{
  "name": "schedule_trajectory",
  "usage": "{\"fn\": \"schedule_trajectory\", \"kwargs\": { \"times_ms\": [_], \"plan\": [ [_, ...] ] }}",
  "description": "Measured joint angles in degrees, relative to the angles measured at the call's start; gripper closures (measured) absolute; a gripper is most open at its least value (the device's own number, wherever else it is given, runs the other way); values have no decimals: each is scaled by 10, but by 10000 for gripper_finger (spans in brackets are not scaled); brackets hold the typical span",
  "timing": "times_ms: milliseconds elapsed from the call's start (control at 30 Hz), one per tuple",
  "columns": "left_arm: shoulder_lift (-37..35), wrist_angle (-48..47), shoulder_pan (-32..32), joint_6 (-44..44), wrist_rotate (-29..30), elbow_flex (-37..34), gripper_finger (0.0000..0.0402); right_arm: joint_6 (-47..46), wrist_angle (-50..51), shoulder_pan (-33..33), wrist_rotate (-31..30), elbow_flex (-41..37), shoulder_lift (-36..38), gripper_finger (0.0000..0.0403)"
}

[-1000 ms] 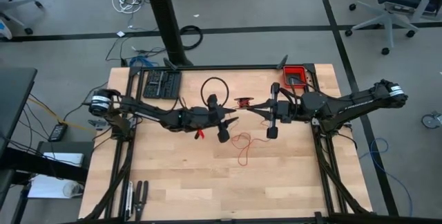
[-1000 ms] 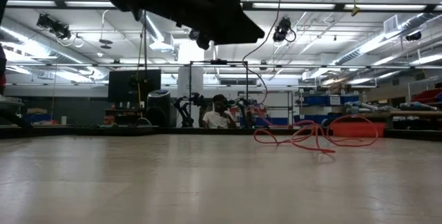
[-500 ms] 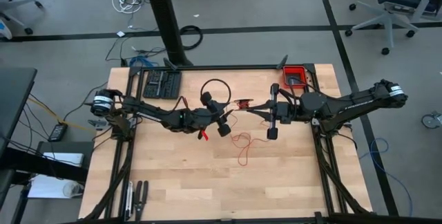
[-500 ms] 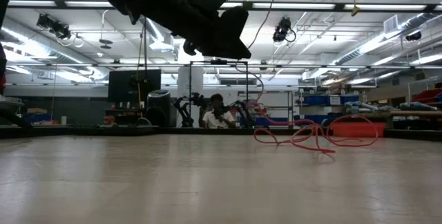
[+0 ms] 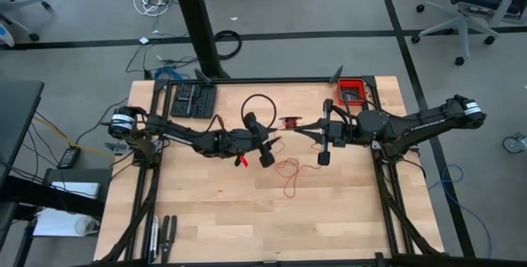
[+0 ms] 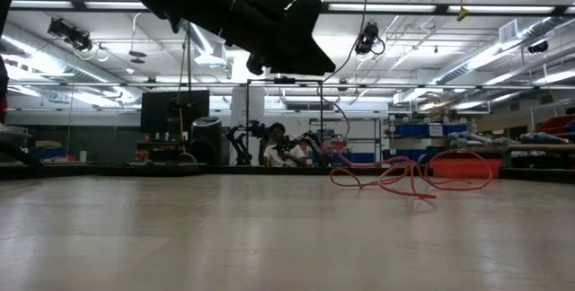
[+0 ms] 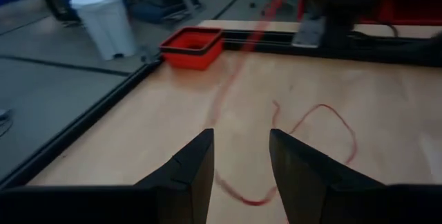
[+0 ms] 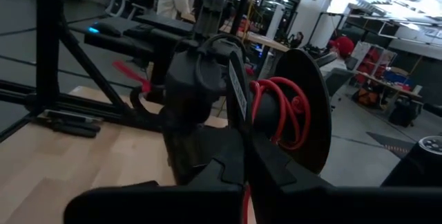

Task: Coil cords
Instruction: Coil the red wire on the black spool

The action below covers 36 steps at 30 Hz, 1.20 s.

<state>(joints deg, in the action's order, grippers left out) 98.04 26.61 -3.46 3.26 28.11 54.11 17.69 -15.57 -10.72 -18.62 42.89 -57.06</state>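
The right tool (image 5: 290, 124), shut on a spool (image 5: 288, 123) wound with red cord (image 5: 288, 172), steadies it at desk (image 5: 206, 217) centre, while the left tool (image 5: 272, 143), at its eight o'clock, gapes empty, likely to guide slack.

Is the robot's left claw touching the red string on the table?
Apart. In the left wrist view the open left gripper hangs above the red cord, with the cord on the table showing between its fingers.

A: Count on the table? One red cord (image 5: 287, 170), one red bin (image 5: 352, 91).
B: Noted. Two arms, one gripper each; one spool (image 8: 298, 110). One white pail (image 7: 106, 21) beyond.
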Motion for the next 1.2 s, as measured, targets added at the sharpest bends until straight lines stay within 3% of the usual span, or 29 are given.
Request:
{"fn": "schedule_trajectory", "kwargs": {
  "times_ms": [133,367,800,900,1033,1200],
  "plan": [
    [0,-5,2,18,29,0,257,0,0,0,0,0,0,401],
    [0,-16,4,45,7,0,257,0,-3,0,0,0,0,401],
    [27,-19,14,62,29,0,262,0,-10,0,6,0,0,401],
    [27,-21,14,60,28,0,293,0,-8,0,6,0,0,401],
    [27,-24,14,46,-6,0,384,0,-6,0,6,0,0,401],
    [20,-45,13,42,-13,0,397,0,21,0,-2,0,4,401]
  ]
}}
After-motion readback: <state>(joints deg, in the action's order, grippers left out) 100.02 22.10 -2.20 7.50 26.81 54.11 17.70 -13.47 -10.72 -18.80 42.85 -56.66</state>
